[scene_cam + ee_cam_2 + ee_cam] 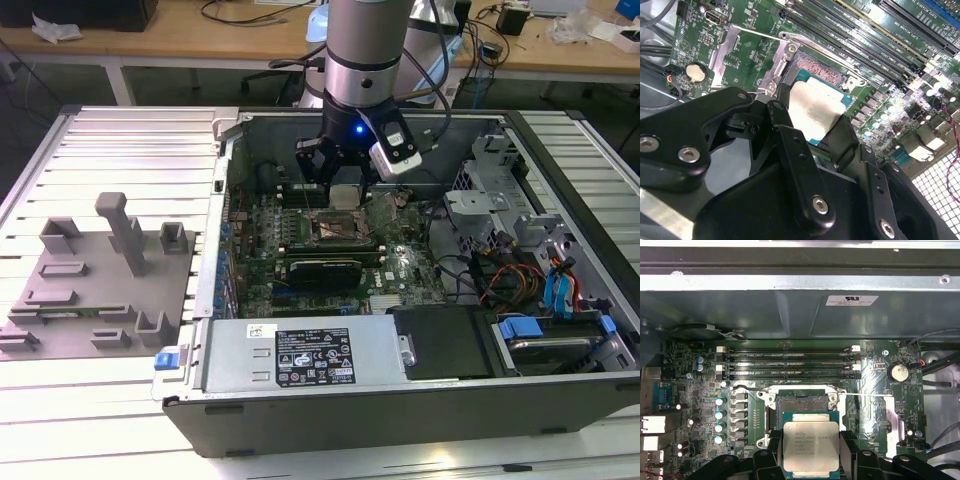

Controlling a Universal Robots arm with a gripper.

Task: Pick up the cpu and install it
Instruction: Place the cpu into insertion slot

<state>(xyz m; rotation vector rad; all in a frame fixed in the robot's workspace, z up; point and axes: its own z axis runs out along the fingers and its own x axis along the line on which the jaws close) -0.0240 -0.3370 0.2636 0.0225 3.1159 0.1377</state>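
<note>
The cpu [345,196], a small square chip with a pale silver top, hangs level between my black fingers inside the open computer case. My gripper [345,190] is shut on it, one finger [773,452] on each of two opposite edges. The dark, metal-framed socket [340,229] lies on the green motherboard just below, with its frame open and its contacts bare. In both wrist views the cpu [812,110] [810,446] covers one edge of the socket [816,66] [803,401] and stands a little off its centre.
Memory sticks [790,362] run along one side of the socket, and a black card [322,270] lies on the other. A power supply [300,357] and drive bays [550,300] fill the case's front and right. A grey fixture tray [100,285] sits outside, at the exterior view's left.
</note>
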